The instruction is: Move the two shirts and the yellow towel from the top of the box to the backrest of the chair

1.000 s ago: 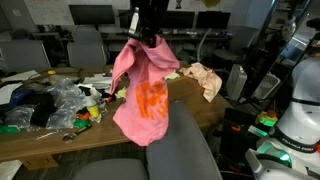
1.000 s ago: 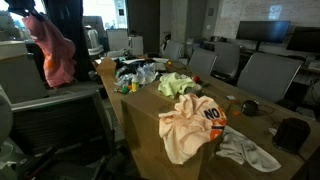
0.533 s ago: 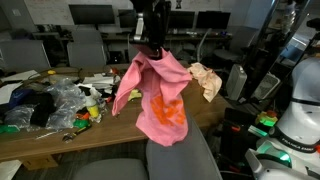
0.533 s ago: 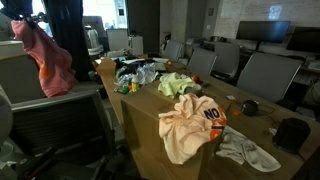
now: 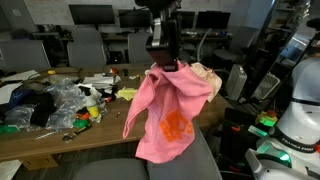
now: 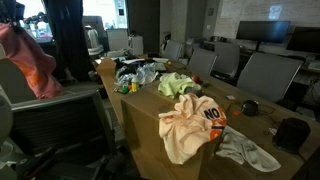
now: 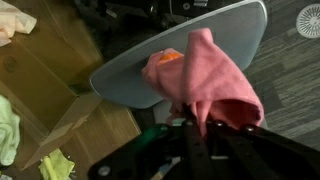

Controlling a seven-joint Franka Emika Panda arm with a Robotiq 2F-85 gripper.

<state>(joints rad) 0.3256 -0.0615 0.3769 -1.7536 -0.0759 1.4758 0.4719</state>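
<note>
Pink shirt (image 5: 168,112) hangs over chair (image 7: 232,25) backrest | arm upright, end effector (image 5: 163,64) pointing down | apparently clamped on shirt top

- The cream shirt (image 6: 188,128) in an exterior view carries bold dark letters (image 6: 213,114) near its upper right edge. They read roughly "NO", and the rest is lost in the folds.
- The pink shirt (image 5: 168,105) bears an orange print (image 5: 173,127) on its hanging front, too blurred to read as words.
</note>
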